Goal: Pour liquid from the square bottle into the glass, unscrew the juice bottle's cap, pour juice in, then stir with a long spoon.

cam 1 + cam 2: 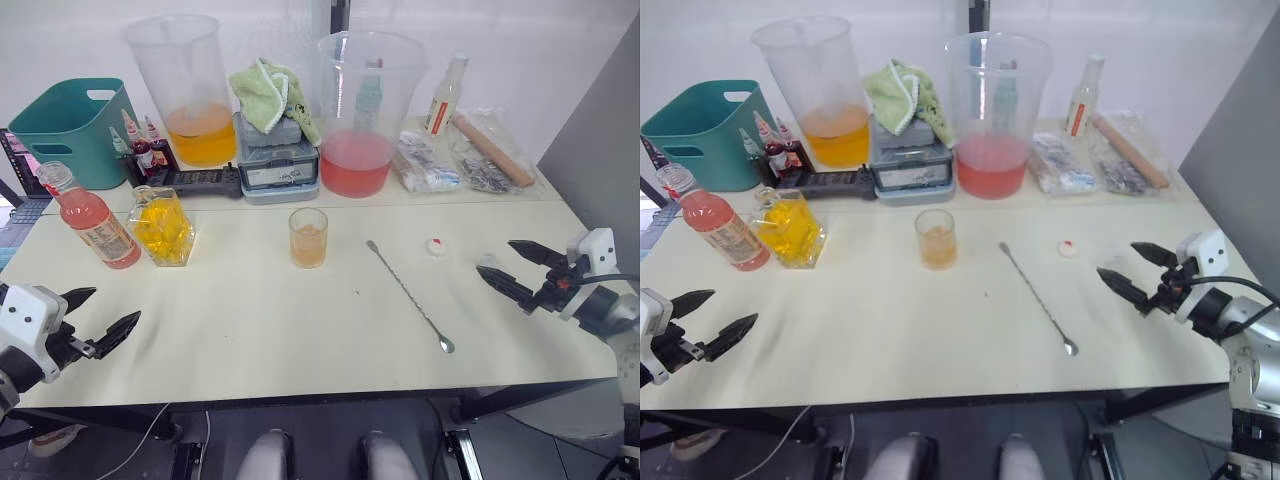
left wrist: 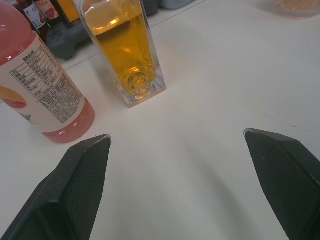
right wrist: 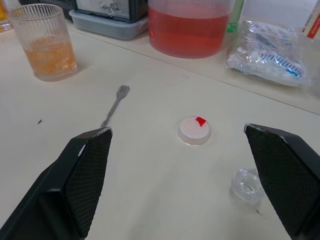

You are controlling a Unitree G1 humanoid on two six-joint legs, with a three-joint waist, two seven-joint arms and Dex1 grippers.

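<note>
Fingers spread wide and empty, the right gripper (image 1: pixel 512 267) hovers low over the counter (image 1: pixel 300 330) at its right edge. The white cap (image 3: pixel 194 130) lies just ahead of the fingers, a small clear stopper (image 3: pixel 247 186) nearer the right finger. The long spoon (image 1: pixel 410 296) lies diagonally beyond, its bowl toward the front edge, and the glass (image 1: pixel 308 237) of orange liquid stands farther left. The left gripper (image 1: pixel 98 320), fingers equally wide and holding nothing, points toward the square bottle (image 1: pixel 161 225) and the uncapped juice bottle (image 1: pixel 88 217), standing side by side ahead of it.
</note>
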